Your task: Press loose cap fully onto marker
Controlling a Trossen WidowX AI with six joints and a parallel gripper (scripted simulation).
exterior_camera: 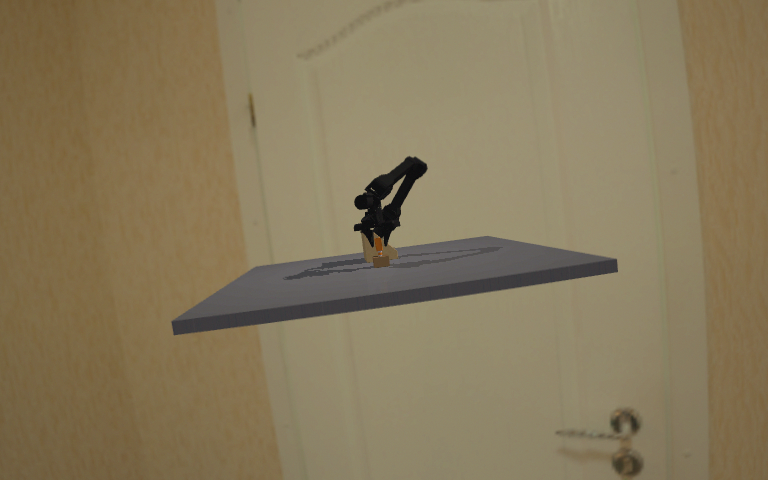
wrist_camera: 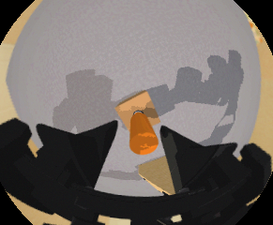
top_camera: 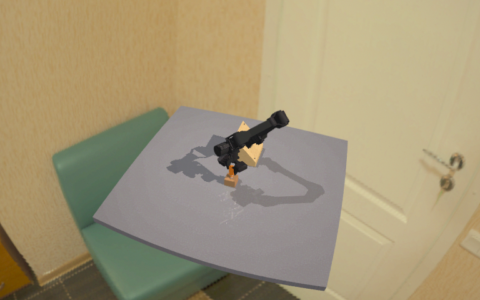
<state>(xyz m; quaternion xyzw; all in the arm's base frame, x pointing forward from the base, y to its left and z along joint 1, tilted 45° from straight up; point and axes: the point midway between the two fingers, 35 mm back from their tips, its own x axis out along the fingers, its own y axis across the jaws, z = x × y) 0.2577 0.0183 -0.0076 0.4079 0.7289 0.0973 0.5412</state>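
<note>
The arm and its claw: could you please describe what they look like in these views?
The arm is matte black throughout, built of blocky links with rounded joint housings. No loose cables, markings or labels can be made out. The claw is equally black: two wedge-shaped fingers tapering to points, on a broad dark body along the bottom of the wrist view.

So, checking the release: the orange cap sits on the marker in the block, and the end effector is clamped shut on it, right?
Not clamped. The wrist view shows the end effector open, fingers clear of the orange cap, which sits on the marker in the block.
</note>
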